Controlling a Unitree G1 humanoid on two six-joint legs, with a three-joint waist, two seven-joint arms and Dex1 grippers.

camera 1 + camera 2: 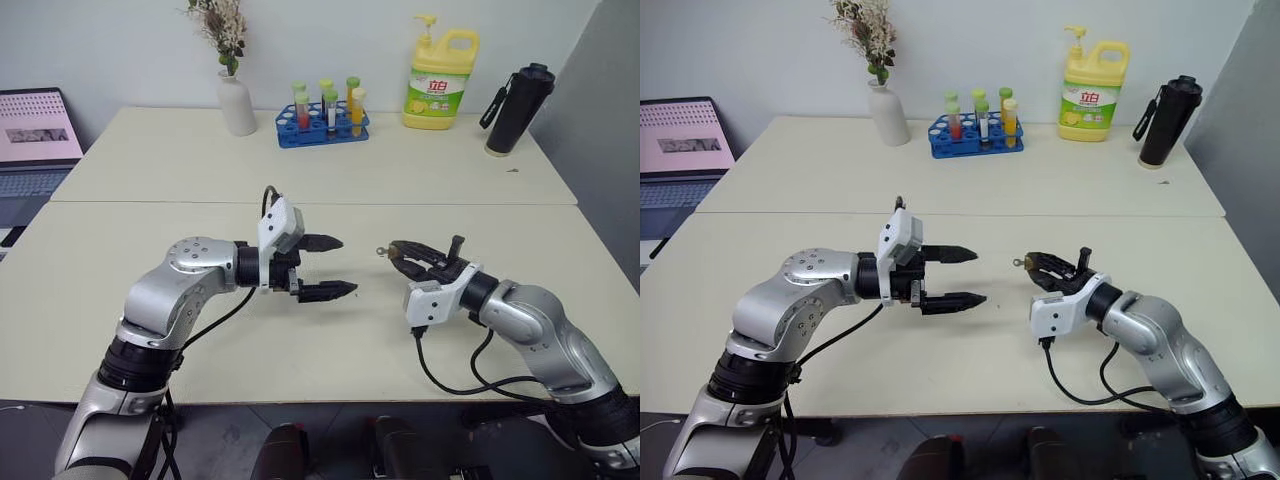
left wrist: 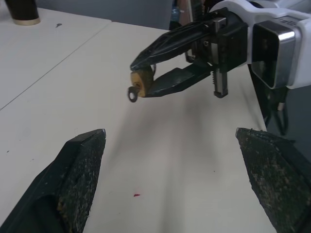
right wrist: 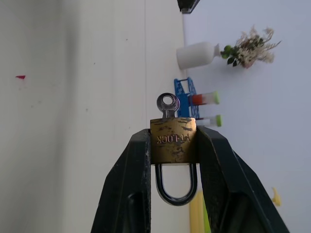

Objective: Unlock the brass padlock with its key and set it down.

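The brass padlock [image 3: 172,141] is pinched by its sides in my right gripper [image 3: 173,137], which is shut on it above the table. Its dark shackle loop [image 3: 176,187] hangs back between the fingers. The key [image 3: 167,104] sticks out of the padlock's far end, with its round head showing. My left gripper [image 1: 346,266] is open and holds nothing. It hovers a short way to the left of the right gripper [image 1: 397,252], and the two point at each other. In the left wrist view the padlock [image 2: 138,85] and the key [image 2: 132,93] sit ahead of my open fingers [image 2: 82,160].
At the back of the far table stand a white vase [image 1: 236,100] with dried flowers, a blue test tube rack [image 1: 323,125], a yellow detergent bottle [image 1: 440,80] and a black bottle [image 1: 518,108]. A laptop [image 1: 35,140] sits at the far left. Cables trail from both wrists.
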